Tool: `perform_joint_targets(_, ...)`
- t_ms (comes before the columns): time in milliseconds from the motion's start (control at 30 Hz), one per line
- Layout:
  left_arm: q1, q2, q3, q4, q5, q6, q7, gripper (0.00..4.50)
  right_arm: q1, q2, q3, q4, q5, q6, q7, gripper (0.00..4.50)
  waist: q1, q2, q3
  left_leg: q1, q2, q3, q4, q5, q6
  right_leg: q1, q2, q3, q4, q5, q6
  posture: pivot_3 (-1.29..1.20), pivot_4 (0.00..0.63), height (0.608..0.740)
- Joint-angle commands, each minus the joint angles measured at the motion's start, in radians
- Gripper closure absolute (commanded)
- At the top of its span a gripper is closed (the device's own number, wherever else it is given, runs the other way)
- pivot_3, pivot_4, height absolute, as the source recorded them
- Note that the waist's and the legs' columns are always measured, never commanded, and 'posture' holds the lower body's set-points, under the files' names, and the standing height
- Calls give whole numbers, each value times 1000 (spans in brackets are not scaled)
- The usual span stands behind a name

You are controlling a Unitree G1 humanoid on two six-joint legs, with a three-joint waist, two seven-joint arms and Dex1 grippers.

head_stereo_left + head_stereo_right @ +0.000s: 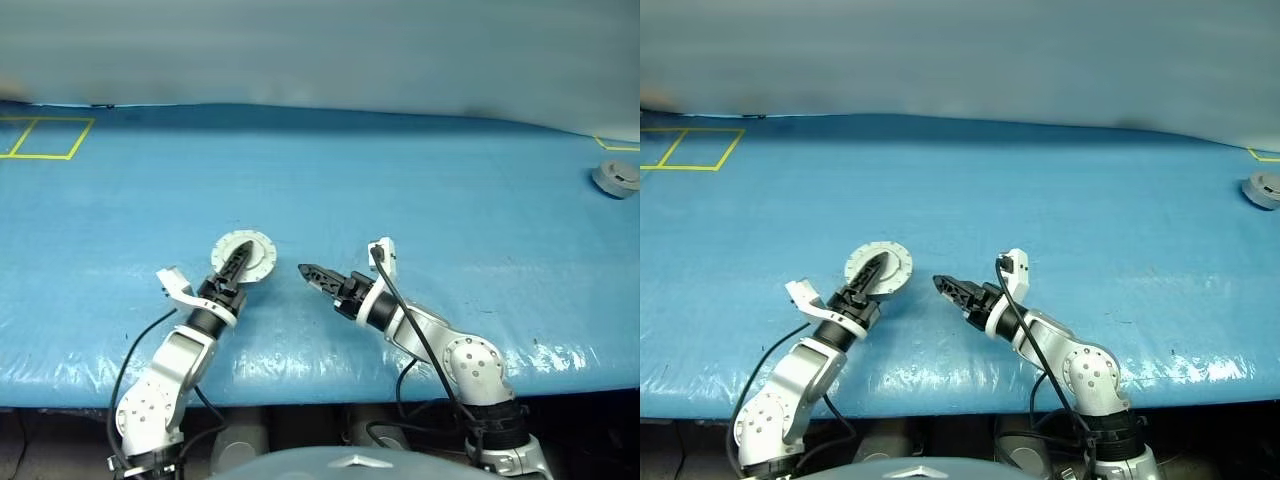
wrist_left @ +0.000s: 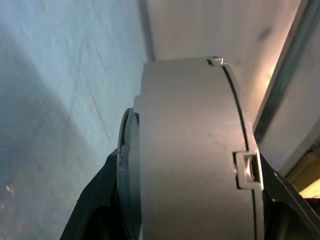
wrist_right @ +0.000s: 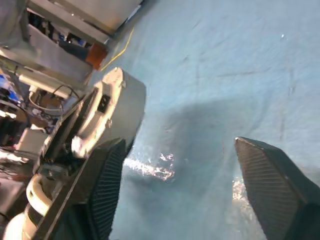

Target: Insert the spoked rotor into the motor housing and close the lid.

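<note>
The left gripper (image 1: 238, 262) is clamping the closed motor housing (image 1: 243, 258) by its flat faces, raised off the table, while the right gripper (image 1: 312, 274), just beside, is gaping wide and empty.

You have a blue plastic-covered table (image 1: 330, 180) with yellow tape squares (image 1: 40, 137) at its far left corner. A grey round flanged part (image 1: 616, 178) sits near its far right edge.

Motor housing (image 1: 243, 257) left of centre, held above table (image 1: 400, 190); flanged part (image 1: 616, 178) far right.
</note>
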Motion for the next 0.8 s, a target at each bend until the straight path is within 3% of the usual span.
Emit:
perform_joint_targets(33, -122, 41, 18, 53, 32, -13, -6, 2111, 14, -23, 22, -80, -140, -75, 66, 0, 7, 0, 0, 0, -1, 0, 0, 0, 0, 1, 0, 0, 0, 0, 0, 0, 150, 740)
perform_joint_targets(133, -243, 84, 35, 188, 90, -17, -20, 2111, 21, -110, 113, -106, -379, -173, 134, 0, 8, -1, 0, 0, -2, 1, 1, 0, 0, 1, 0, 1, 0, 1, 1, 0, 150, 740)
perform_joint_targets(367, -559, 131, 56, 581, 295, -57, -123, 2111, 71, -91, 151, -72, -598, -293, 155, 0, 14, -1, 0, -1, -2, -1, 0, 1, -1, 0, 1, 1, -1, 4, 7, 0, 150, 740)
perform_joint_targets(567, -802, 130, 69, 951, 514, -154, -175, 2111, 106, -57, 152, -83, -671, -285, 152, 0, 16, -2, 0, -2, -4, -1, 0, 0, 0, 0, 0, 1, -2, 5, 8, 0, 150, 740)
perform_joint_targets(800, -958, 121, 120, 1259, 678, -254, -225, 2111, 123, -36, 149, -92, -712, -267, 157, 0, 13, -2, 1, -2, -3, -2, -2, 0, 0, 0, 0, 1, -3, 5, 8, 0, 150, 740)
